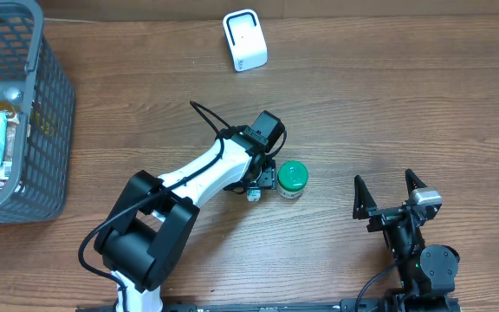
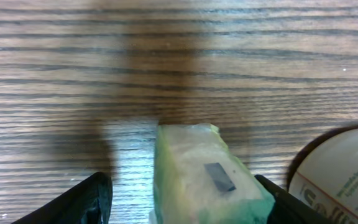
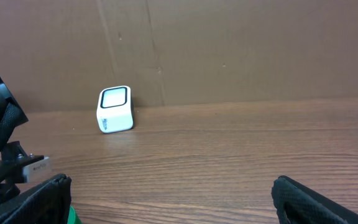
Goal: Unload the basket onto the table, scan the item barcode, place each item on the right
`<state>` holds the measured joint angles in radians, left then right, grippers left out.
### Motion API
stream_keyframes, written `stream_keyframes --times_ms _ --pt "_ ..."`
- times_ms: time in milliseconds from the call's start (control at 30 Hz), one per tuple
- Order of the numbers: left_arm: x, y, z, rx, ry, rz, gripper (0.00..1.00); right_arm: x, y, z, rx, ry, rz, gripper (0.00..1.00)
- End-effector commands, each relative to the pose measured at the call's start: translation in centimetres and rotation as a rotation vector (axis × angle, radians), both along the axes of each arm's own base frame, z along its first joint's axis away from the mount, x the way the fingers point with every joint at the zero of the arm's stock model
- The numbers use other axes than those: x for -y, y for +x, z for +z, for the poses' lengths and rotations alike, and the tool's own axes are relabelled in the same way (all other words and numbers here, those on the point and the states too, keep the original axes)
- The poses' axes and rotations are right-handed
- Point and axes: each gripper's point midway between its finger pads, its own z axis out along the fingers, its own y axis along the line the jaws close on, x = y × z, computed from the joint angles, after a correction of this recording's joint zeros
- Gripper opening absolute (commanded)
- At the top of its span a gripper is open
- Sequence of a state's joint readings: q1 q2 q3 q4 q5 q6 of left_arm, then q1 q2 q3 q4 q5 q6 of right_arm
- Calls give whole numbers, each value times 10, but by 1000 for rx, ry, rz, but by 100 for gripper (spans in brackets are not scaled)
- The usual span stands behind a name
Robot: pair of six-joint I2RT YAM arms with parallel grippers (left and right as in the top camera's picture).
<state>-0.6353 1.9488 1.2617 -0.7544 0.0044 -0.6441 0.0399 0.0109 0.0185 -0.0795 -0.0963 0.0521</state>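
Observation:
A pale green and white packet (image 2: 194, 174) with a small dark patch lies on the wood between the fingers of my left gripper (image 2: 182, 190). The jaws stand apart. Bare table shows between the left finger (image 2: 86, 199) and the packet, while the right finger (image 2: 278, 199) sits close against it. A green-lidded jar (image 1: 292, 179) stands just right of my left gripper (image 1: 261, 180), and its label (image 2: 344, 177) shows in the left wrist view. The white scanner (image 1: 244, 40) stands at the back. My right gripper (image 1: 390, 195) is open and holds nothing, at the front right.
A grey mesh basket (image 1: 50, 121) with several packaged items stands at the far left. A brown board wall (image 3: 229, 50) rises behind the scanner (image 3: 114, 109). The left arm's white link (image 1: 197, 178) stretches diagonally across the middle.

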Motion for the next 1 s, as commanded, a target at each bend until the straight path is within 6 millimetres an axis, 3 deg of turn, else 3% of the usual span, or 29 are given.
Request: stream_keyframes --times_ms 0,100,233,267,333,400,467,567,600,667,733,767,867,967 --pt "2 12 19 71 5 -31 73 1 0 -3 0 0 -8 100" --pt "1 20 33 120 5 -45 74 1 0 -3 0 0 -8 100" --pt "-5 50 82 281 13 -68 73 1 0 -3 0 0 -8 100" --pt "-10 64 105 346 15 -77 72 1 0 -3 0 1 -8 100" --pt "-18 79 131 425 27 -65 69 1 0 -3 0 0 -8 100" --pt "-36 102 177 547 54 -48 68 1 0 -3 0 0 -8 100" --pt "-57 121 220 658 116 -112 78 1 0 -3 0 0 -8 100" --pt "-97 143 277 788 220 -87 89 1 0 -3 0 0 -8 100" --pt "-119 153 307 850 261 -61 93 1 0 -3 0 1 -8 100" --pt "-148 162 344 918 295 -20 96 1 0 -3 0 0 -8 100" --pt "-195 169 389 1004 329 85 99 1 0 -3 0 0 -8 100" --pt "-228 168 413 1049 348 161 100 1 0 -3 0 0 -8 100" --pt "-295 165 436 1098 391 292 100 1 0 -3 0 0 -8 100" --pt "-351 165 430 1091 382 357 100 1 0 -3 0 0 -8 100"
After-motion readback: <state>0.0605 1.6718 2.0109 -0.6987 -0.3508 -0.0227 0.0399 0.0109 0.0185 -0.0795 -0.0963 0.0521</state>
